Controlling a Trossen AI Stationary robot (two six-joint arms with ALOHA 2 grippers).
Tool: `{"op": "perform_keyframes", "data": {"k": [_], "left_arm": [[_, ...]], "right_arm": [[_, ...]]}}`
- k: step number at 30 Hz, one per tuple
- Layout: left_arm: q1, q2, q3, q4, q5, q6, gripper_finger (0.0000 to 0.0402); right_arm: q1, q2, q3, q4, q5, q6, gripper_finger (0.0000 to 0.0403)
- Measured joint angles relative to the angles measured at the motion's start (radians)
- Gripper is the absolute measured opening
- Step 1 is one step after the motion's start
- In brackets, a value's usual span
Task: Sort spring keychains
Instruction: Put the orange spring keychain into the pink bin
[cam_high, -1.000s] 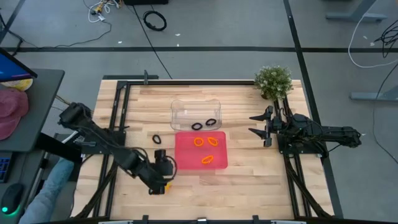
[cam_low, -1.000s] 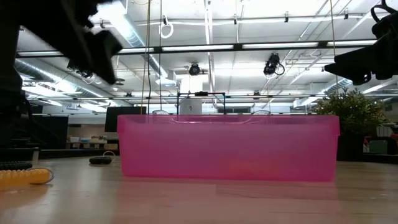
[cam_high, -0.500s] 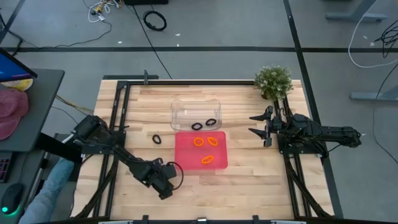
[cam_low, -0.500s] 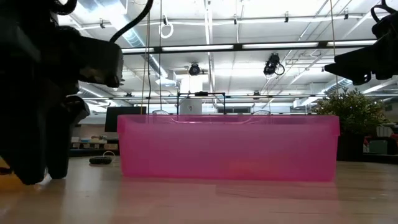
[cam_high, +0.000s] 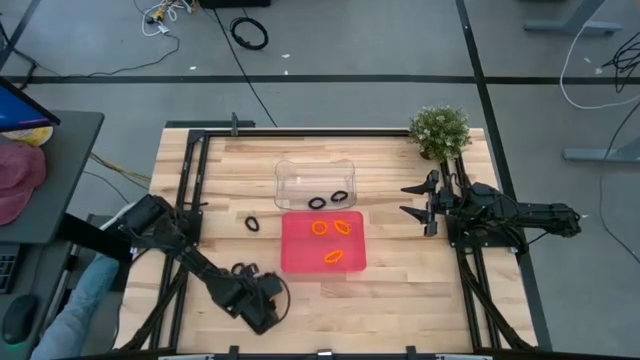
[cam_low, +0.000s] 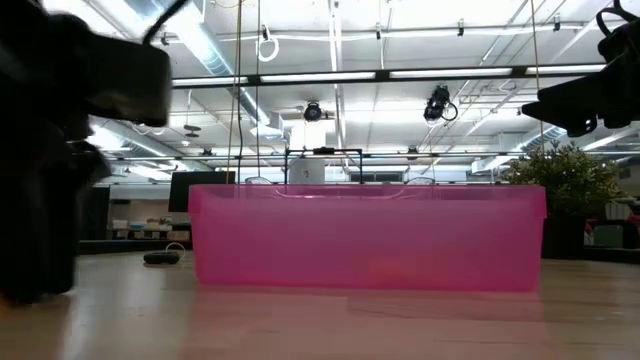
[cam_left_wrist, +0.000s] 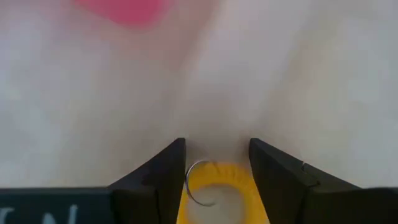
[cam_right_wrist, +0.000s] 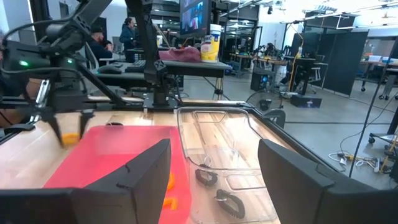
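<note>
Your left gripper (cam_high: 262, 312) is down at the table (cam_high: 400, 290) near its front edge, left of the red tray's (cam_high: 296, 250) near corner, and its fingers (cam_left_wrist: 163, 180) sit on either side of a yellow spring keychain (cam_left_wrist: 217, 190) whose metal ring shows between them; you cannot tell whether they are pressing on it yet or just bracketing it. Just behind that gripper a black keychain (cam_high: 243, 268) lies on the wood, and another black keychain (cam_high: 252, 223) lies farther back, left of the tray. Inside the red tray you have three orange keychains (cam_high: 331, 257), two toward the back and one toward the front. Touching the tray's far side is the clear bin (cam_high: 295, 178), which holds two black keychains (cam_high: 317, 202). On the right side of the table your right gripper (cam_high: 418, 203) hovers with its fingers (cam_right_wrist: 140, 174) spread wide, grasping nothing, in front of the potted plant (cam_high: 440, 130).
</note>
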Motion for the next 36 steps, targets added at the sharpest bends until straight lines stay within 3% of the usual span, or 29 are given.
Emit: {"op": "perform_keyframes", "data": {"k": [10, 26, 31, 36], "left_arm": [[-0.037, -0.001, 0.031, -0.035, 0.072, -0.075, 0.0187], [-0.040, -0.005, 0.068, -0.116, 0.274, -0.136, 0.0188], [-0.058, -0.005, 0.178, -0.274, 0.187, -0.159, 0.0188], [-0.101, -0.006, 0.244, -0.284, 0.120, -0.194, 0.0188]], "right_arm": [[0.000, 0.000, 0.000, 0.000, 0.000, 0.000, 0.0247], [0.000, 0.000, 0.000, 0.000, 0.000, 0.000, 0.0247], [0.000, 0.000, 0.000, 0.001, 0.000, 0.000, 0.0247], [0.000, 0.000, 0.000, 0.000, 0.000, 0.000, 0.0247]]}}
